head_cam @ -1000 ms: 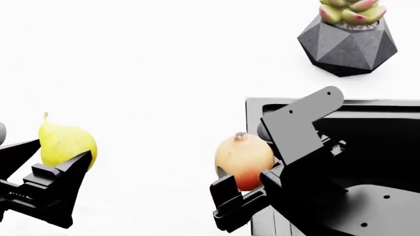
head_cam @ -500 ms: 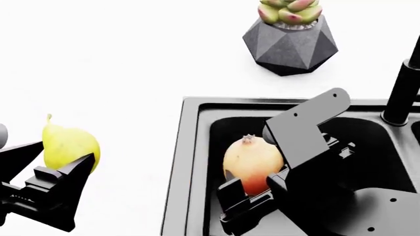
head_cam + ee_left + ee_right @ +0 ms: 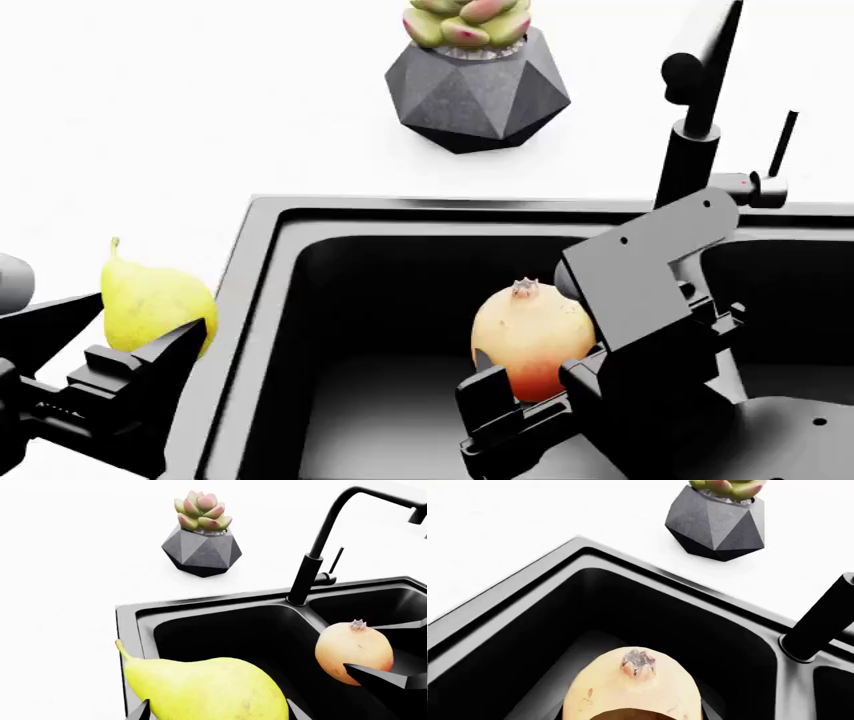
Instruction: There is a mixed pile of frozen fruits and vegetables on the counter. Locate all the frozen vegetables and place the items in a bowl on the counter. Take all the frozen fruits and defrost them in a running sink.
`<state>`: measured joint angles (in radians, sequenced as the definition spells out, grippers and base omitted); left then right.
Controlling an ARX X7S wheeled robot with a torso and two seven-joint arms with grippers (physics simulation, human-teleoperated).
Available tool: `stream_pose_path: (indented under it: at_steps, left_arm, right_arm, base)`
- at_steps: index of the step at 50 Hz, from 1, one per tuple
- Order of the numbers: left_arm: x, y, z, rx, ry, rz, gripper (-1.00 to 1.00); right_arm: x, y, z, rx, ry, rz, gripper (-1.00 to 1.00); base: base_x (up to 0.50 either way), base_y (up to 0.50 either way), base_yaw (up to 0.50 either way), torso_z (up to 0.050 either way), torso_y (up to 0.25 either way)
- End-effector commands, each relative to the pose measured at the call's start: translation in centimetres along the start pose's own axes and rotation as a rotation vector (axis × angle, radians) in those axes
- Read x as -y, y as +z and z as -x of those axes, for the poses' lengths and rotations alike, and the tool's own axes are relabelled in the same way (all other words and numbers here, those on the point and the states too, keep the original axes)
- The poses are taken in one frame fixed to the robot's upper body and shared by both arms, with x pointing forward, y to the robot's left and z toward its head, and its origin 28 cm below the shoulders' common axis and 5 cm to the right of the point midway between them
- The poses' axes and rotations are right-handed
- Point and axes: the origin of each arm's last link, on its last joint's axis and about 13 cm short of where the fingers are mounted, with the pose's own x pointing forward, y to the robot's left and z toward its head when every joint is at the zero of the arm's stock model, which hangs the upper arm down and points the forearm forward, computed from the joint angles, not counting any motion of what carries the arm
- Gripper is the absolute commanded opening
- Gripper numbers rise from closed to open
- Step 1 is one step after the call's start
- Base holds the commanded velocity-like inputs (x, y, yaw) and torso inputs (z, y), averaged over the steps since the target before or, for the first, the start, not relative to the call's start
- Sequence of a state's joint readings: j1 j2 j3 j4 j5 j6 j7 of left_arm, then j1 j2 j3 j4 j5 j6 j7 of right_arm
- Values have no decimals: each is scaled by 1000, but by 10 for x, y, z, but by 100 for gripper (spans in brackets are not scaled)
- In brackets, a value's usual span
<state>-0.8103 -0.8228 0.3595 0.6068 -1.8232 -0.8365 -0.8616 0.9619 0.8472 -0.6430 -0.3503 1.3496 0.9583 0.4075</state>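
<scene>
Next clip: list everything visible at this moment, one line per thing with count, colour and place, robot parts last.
Pear-like fruit: one, yellow-green, held in the left claw over the counter just beside the sink's near-left edge.
Round fruit: one, yellow-orange with a red blush, held in the right claw above the sink's left basin.
Sink: one, black, double basin, set in the counter.
Faucet: one, black, behind the sink at the divider between the basins.
Plant pot: one, dark grey, faceted, holding a green-pink succulent, on the counter behind the sink.
Counter: one, white, around the sink.
Left claw: one, black, shut on the pear-like fruit.
Right claw: one, black, shut on the round fruit.
</scene>
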Motion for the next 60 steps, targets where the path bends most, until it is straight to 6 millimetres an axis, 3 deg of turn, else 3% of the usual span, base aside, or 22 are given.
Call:
stream_pose_path:
  at_steps: [1, 19, 31, 40, 50, 60]
  left_arm:
    - [2, 2, -2, -3, -4, 18, -100]
    - [7, -2, -17, -33, -41, 11, -100]
    - [21, 3, -42, -72, -84, -35, -100]
    - [42, 6, -64, -110, -122, -71, -100]
    - [51, 0, -75, -136, -137, -98, -100]
    - [47, -12, -94, -189, -112, -96, -100]
  right_arm:
    - [3, -2, 1, 11, -23, 0, -100]
    - [7, -3, 7, 36, -70, -5, -100]
    - [10, 3, 13, 49, -114, -21, -100]
    - [12, 6, 17, 61, -129, -34, -100]
    - [18, 17, 41, 87, -201, -58, -100]
    - [26, 25, 54, 121, -233, -74, -100]
  base:
    - [1, -383, 0, 0, 0]
    - [0, -366, 0, 0, 1]
    - [0, 0, 0, 0, 0]
    - [0, 0, 0, 1, 1]
    - [0, 0, 0, 0, 0]
    - [0, 0, 0, 0, 1]
